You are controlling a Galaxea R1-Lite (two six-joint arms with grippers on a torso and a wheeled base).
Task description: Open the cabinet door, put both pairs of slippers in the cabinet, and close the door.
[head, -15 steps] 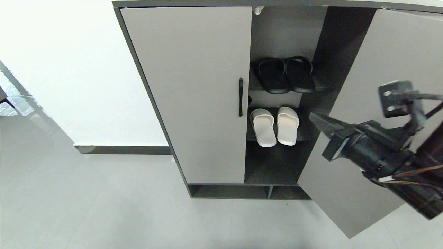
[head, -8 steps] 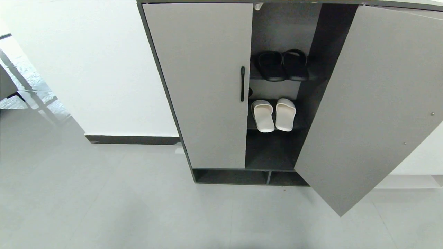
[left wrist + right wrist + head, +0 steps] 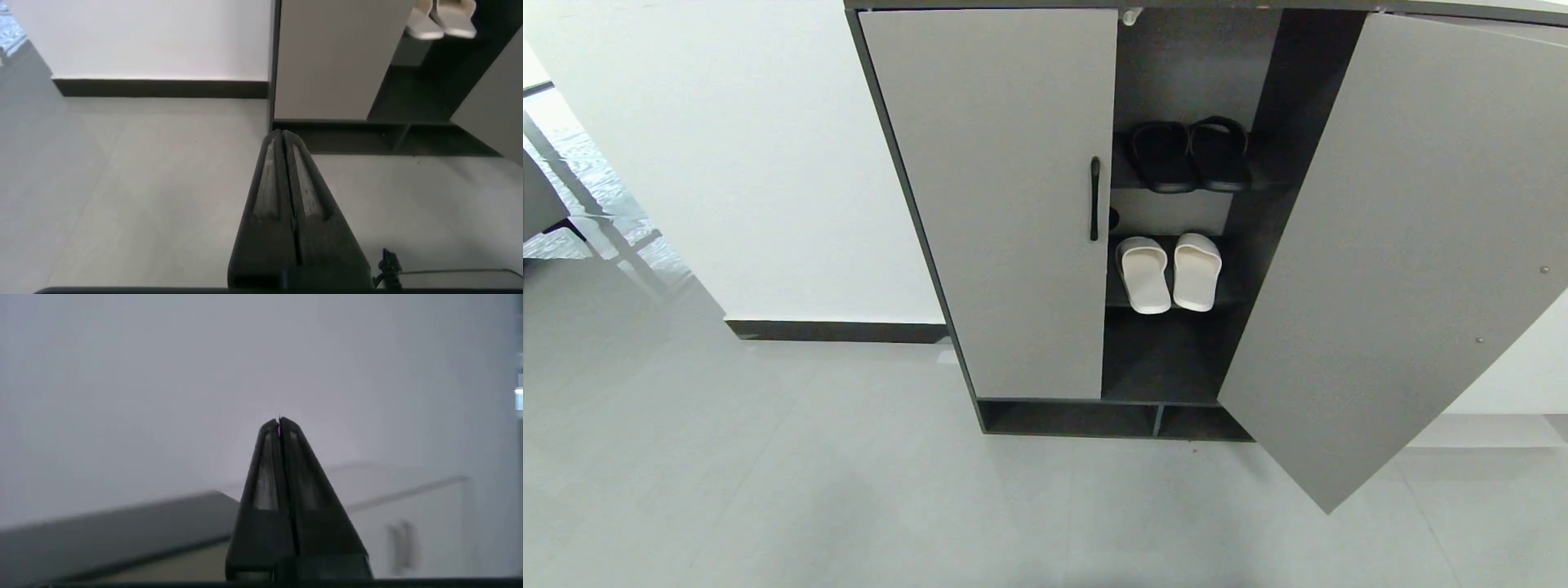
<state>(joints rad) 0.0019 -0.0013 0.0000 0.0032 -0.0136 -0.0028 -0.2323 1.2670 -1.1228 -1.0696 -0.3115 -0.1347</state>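
Cabinet (image 3: 1062, 416): a dark-framed unit that stood on the grey floor (image 3: 768, 474) against a white wall (image 3: 727, 163), with 2 low open compartments along its base.
Left door (image 3: 996, 204): grey, shut flat against the frame, with a black vertical handle (image 3: 1094, 198) near its inner edge.
Right door (image 3: 1388, 245): grey, swung wide open, its lower corner out over the floor.
Black slippers (image 3: 1188, 155): 1 pair, side by side on the upper shelf (image 3: 1262, 181) inside the open half.
White slippers (image 3: 1170, 273): 1 pair, side by side on the lower shelf (image 3: 1229, 294), directly under the black pair and just beside the left door's edge.
Left gripper (image 3: 282, 135): fingers pressed together with nothing between them, held above the floor in front of the cabinet's base and well apart from both doors.
Right gripper (image 3: 280, 420): fingers likewise closed tip to tip and empty, seen against a pale wall.
Baseboard (image 3: 833, 331): a dark strip along the foot of the wall, left of the cabinet.
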